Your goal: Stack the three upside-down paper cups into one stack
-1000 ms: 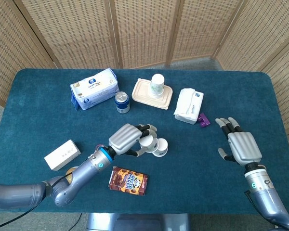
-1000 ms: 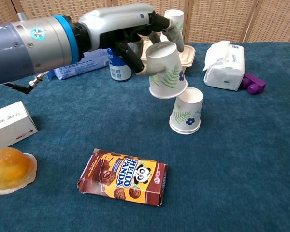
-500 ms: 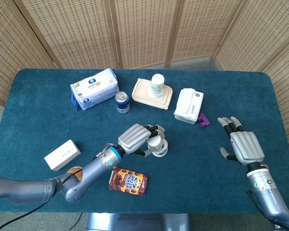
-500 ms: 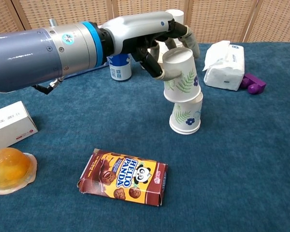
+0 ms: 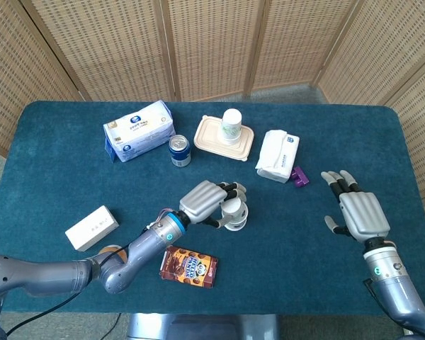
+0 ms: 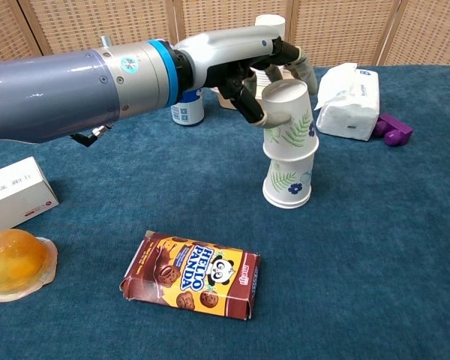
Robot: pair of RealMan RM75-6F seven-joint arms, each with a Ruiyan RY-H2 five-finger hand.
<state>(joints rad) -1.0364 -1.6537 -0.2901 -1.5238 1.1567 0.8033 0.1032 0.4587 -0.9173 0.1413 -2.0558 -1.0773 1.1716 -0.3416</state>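
Observation:
My left hand grips an upside-down paper cup with a leaf print. That cup sits partly over a second upside-down cup standing on the blue table, slightly tilted. The third upside-down cup stands on a beige lidded container at the back. My right hand hovers open over the table's right side, fingers spread, holding nothing.
A Hello Panda box lies in front. A jelly cup and white box sit at the left. A blue can, tissue pack, white wipes pack and purple block lie behind.
My left hand carried the held cup rightwards and down, from beside the standing cup to over its top. The right hand barely shifted.

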